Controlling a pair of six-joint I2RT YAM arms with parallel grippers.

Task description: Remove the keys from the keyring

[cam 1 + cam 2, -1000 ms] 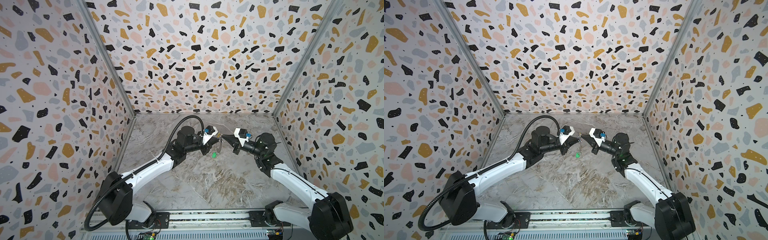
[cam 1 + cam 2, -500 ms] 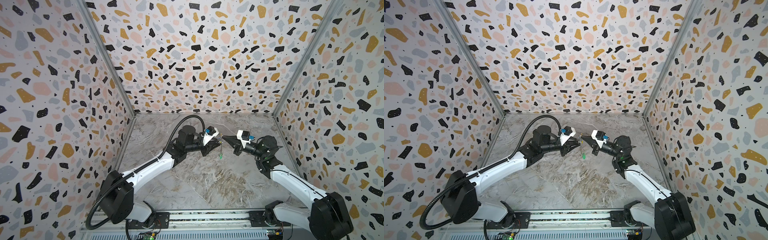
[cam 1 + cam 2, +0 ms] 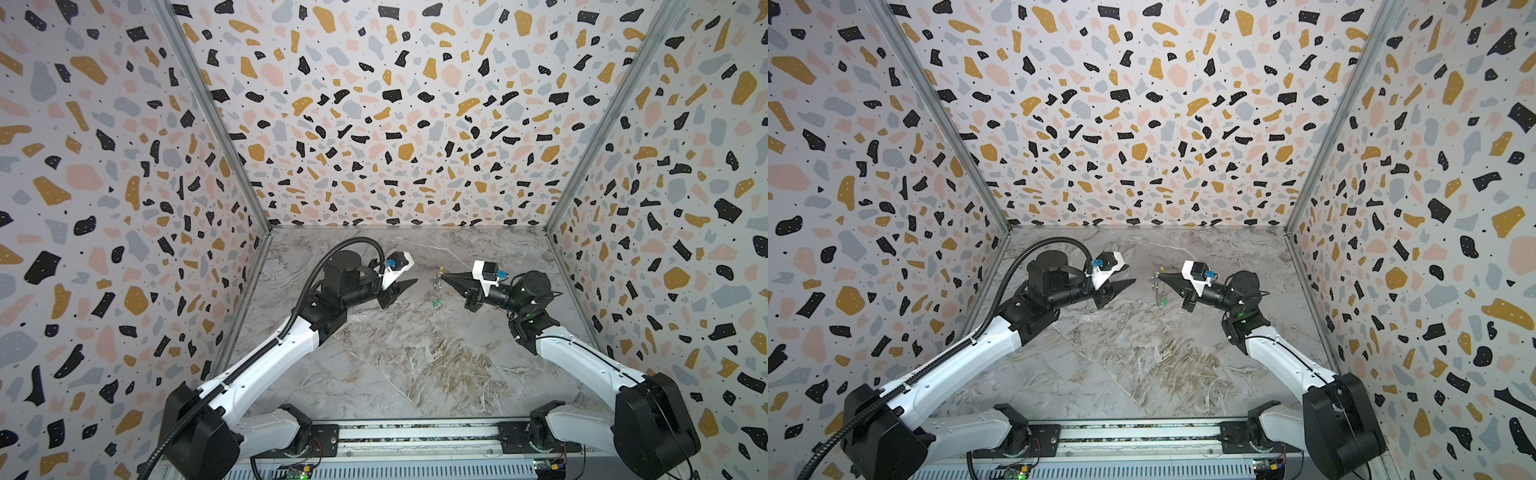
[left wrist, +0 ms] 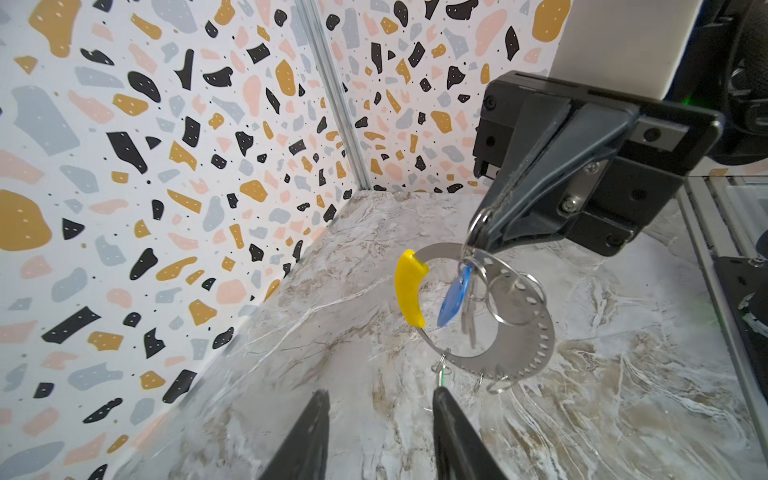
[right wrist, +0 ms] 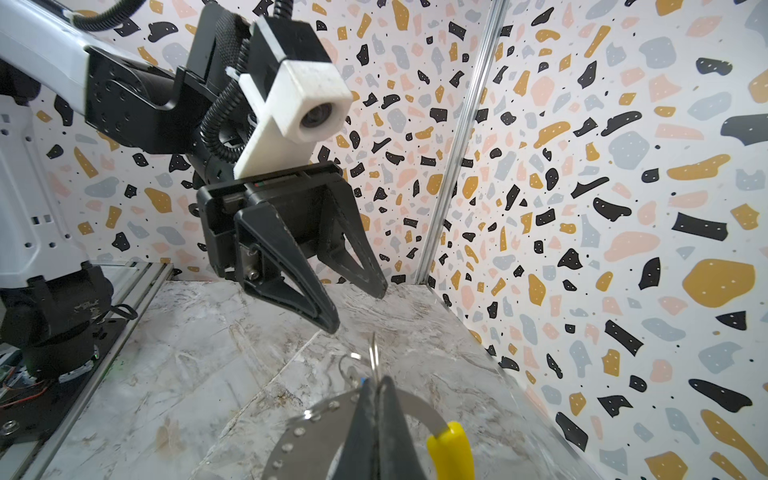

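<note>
The keyring [image 4: 536,349] is a flat silver crescent with a yellow sleeve [image 4: 409,291], and it hangs in the air from my right gripper [image 4: 478,235], which is shut on its upper edge. A key with a blue tag [image 4: 453,299] dangles inside the ring. A key with a green tag [image 4: 443,374] hangs from the lower rim. My left gripper [image 4: 380,397] stands open just short of the ring, its fingertips to the left of the green tag and clear of it. In both top views the left gripper [image 3: 409,286] [image 3: 1128,284] sits left of the keyring [image 3: 436,286] [image 3: 1158,291] and the right gripper [image 3: 443,277] [image 3: 1160,276].
Several loose small split rings [image 4: 515,299] hang on the keyring too. The marble floor [image 3: 395,353] lies below, and terrazzo walls [image 3: 395,124] close in the back and both sides. A metal rail [image 3: 415,436] with the arm bases runs along the front.
My left gripper has opened, let go at the keyring and drawn back to the left. The ring now hangs from the right gripper alone and has swung slightly.
</note>
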